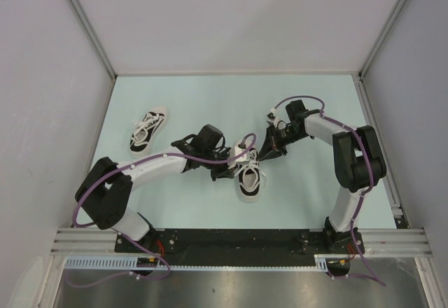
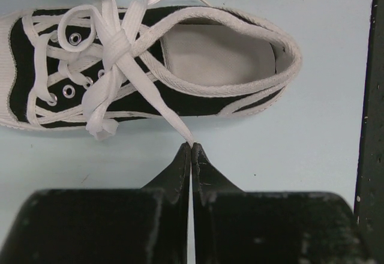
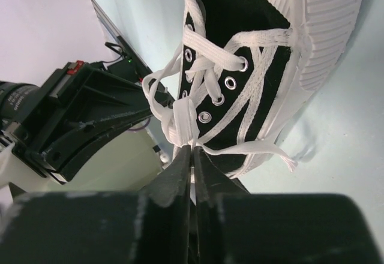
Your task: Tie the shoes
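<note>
1. Two shoes lay on the pale table (image 1: 210,101). The centre shoe (image 1: 248,180) sat in the middle of the top view, between the two arms. The upper-left shoe (image 1: 148,129) lay well apart from both arms.
2. Two grippers met at the centre shoe, one from each side.
3. The left gripper (image 2: 191,149) was clenched. Its jaws were pressed together on the end of one white lace (image 2: 174,120), which ran down from the knot (image 2: 117,45).
4. The right gripper (image 3: 192,153) was also clenched, its jaws nipping a strand of lace just beside the knot, near the eyelet rows.
5. In the left wrist view, the centre shoe stood on its sole across the top of the frame. Its toe cap was at the left edge and its open heel end at the right.
6. Bare table stretched across the upper part of the top view and at the lower right.
7. Grey walls (image 1: 42,77) closed the left, back and right sides, and a metal rail (image 1: 238,239) ran along the bottom edge.
</note>
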`<action>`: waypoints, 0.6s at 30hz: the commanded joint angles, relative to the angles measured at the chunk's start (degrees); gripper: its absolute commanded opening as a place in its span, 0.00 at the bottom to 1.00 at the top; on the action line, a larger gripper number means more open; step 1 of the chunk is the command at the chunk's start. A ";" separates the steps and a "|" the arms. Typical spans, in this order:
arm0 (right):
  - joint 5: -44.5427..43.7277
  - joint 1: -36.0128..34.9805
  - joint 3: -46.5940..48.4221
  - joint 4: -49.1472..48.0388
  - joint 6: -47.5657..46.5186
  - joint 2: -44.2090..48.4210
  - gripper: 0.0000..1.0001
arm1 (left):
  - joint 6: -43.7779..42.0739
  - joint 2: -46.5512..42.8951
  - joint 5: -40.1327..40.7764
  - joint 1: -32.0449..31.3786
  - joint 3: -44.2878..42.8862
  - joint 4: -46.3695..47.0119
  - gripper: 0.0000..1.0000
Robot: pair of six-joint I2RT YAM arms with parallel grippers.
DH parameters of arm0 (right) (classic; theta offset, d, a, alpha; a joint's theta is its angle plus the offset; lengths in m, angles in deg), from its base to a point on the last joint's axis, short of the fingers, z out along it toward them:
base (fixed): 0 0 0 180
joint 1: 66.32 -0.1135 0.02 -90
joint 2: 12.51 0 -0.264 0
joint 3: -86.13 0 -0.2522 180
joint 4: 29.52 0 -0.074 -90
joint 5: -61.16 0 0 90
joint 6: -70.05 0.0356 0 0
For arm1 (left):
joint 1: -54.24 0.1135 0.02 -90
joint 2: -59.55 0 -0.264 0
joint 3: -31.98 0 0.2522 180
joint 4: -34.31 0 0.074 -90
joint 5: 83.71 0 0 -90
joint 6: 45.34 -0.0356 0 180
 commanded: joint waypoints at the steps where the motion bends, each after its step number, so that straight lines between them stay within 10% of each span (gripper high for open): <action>1: 0.88 0.39 0.35 1.24 -0.52 0.06 0.00 | -1.33 -2.43 -0.23 0.14 0.02 0.64 0.00; 18: 0.00 2.58 0.35 0.54 -1.75 2.35 0.00 | -10.03 -9.19 3.11 1.28 8.72 -5.51 0.00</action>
